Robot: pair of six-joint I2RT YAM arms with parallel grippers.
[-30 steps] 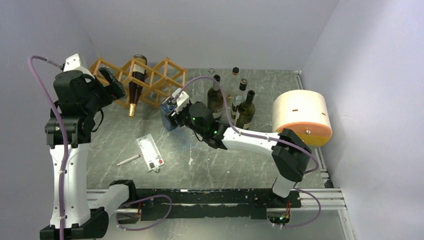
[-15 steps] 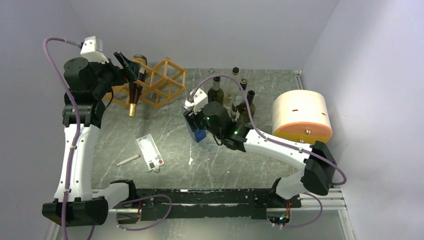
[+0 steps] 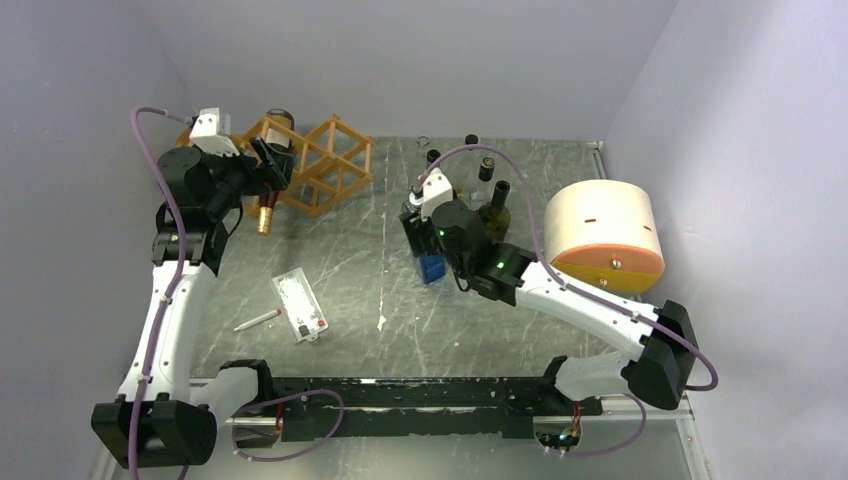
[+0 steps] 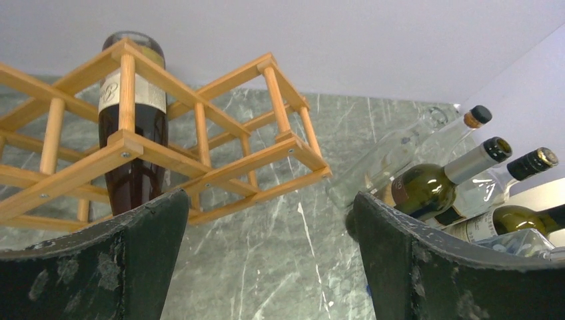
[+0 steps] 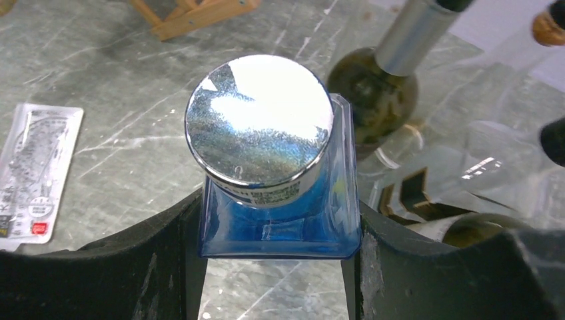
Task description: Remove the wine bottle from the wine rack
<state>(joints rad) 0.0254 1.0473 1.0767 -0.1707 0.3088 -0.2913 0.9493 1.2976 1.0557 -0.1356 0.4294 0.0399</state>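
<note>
The orange-brown wooden wine rack [image 3: 325, 165] stands at the back left. One dark wine bottle [image 3: 266, 205] with a cream label and gold foil neck lies through a left cell. My left gripper [image 3: 274, 164] hovers over that cell, open and empty. In the left wrist view the rack [image 4: 226, 157] and the bottle [image 4: 133, 143] lie ahead and left of the open gripper [image 4: 266, 267]. My right gripper [image 3: 425, 250] is shut on a small blue square bottle [image 3: 432, 268] mid-table. The right wrist view shows that blue bottle's silver cap [image 5: 260, 127] between the gripper's [image 5: 276, 250] fingers.
Several upright wine bottles [image 3: 492, 210] stand at the back middle, close behind my right gripper. A cream and orange cylinder [image 3: 605, 235] sits at the right. A white packet [image 3: 300, 305] and a pen [image 3: 258, 320] lie front left. Walls close in the left, back and right.
My left arm has stretched forward and right, bringing its gripper over the rack by the bottle. My right arm has carried the blue bottle rightward, away from the rack.
</note>
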